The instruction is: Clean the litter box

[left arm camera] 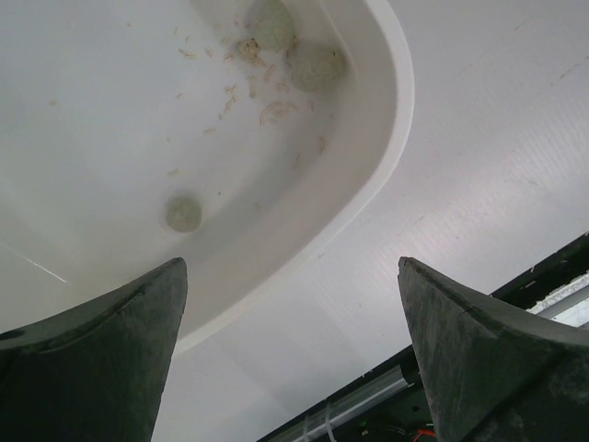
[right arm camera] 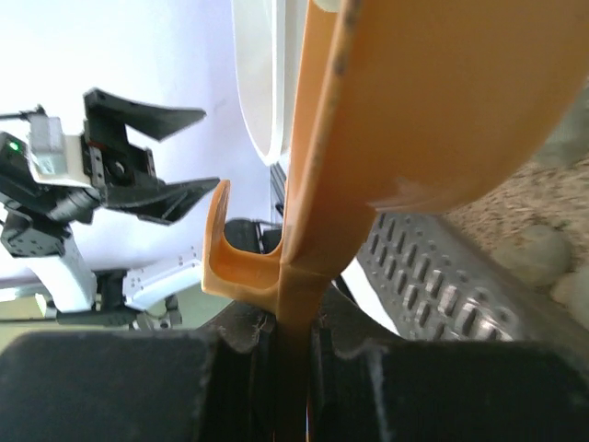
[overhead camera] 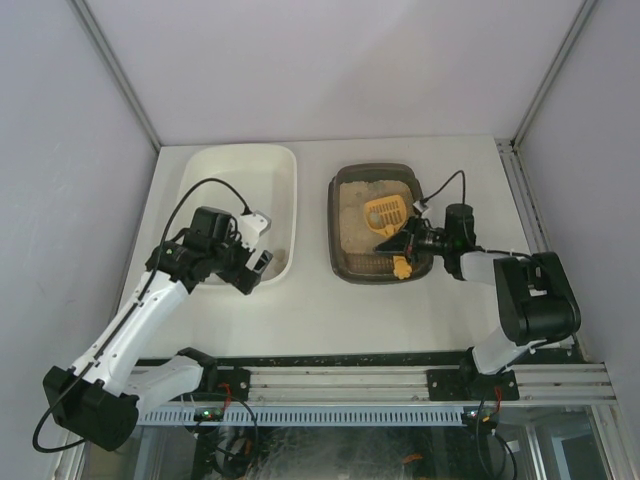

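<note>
The dark brown-grey rounded rectangular plastic litter box (overhead camera: pixel 334 235) stands on the white table (overhead camera: pixel 310 300), in the right half, in front of the right arm. It is filled with beige sandy litter (overhead camera: pixel 355 215). A yellow plastic scoop (overhead camera: pixel 385 213) with slots lies over the litter, with its blade toward the far side of the box and its handle toward the near right corner.

The right gripper (overhead camera: pixel 402 243) is at this near right corner, just above the rim of the litter box. Its fingers are pressed tight on the handle of the scoop. In the right wrist view the handle (right arm camera: pixel 299 276) goes down between the two dark fingers of this gripper (right arm camera: pixel 294 341), with no gap at either side, and a small hook of the handle shows to the left. Beside the scoop, this view shows litter (right arm camera: pixel 515 198) with some greyish round lumps (right arm camera: pixel 543 253) on it.

To the left of the litter box, apart from it, is a white rectangular plastic tub (overhead camera: pixel 290 200). The left gripper (overhead camera: pixel 255 245) hangs over its near right corner, well apart from the litter box. Its fingers are spread wide and hold nothing (the left wrist view shows only tub and table between them) (left arm camera: pixel 290 267). Inside the tub (left arm camera: pixel 386 138) are a few round pale green-grey lumps (left arm camera: pixel 183 213) and some crumbs of litter.
</note>
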### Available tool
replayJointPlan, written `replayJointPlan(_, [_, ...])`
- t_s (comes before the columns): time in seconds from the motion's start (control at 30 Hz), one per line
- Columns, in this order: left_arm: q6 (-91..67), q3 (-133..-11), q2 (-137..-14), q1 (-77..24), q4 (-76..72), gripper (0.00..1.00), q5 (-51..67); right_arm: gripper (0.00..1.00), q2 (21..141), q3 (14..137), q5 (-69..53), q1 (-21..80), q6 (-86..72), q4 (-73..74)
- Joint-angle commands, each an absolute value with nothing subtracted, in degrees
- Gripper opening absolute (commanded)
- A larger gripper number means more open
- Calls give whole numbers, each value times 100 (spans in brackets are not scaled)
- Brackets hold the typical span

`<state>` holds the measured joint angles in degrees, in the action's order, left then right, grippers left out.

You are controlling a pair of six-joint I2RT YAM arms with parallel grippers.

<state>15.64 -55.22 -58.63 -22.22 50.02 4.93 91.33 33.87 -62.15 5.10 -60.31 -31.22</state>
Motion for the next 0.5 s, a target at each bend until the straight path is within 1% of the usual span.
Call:
replayJointPlan(0.0, [1737, -5549, -5806, -2224, 4990, 100, 662, 0, 8860, 3827, -6292, 867, -5375, -2084])
replayJointPlan(0.1, [1749, -5542, -5803, -2223, 4992, 100, 735, 0, 8845, 3747, -6334, 433, -5805, -2395])
replayJointPlan(0.13, [1756, -5545, -5805, -2220, 4990, 100, 743, 0, 8813, 3765, -6303, 476, -5809, -2325])
replayJointPlan(0.23, [1763, -5565, -5773, -2219, 5009, 100, 720, 0, 8768, 4091, -6322, 883, -5298, -1518])
replayJointPlan(0.37, [1695, -5571, -5697, -2135, 4978, 100, 632, 0, 8840, 3864, -6350, 461, -6000, -2278])
replayJointPlan(0.47, [1700, -5824, -5869, -1638, 5193, 100, 1053, 0, 8850, 3893, -6361, 540, -6006, -2299])
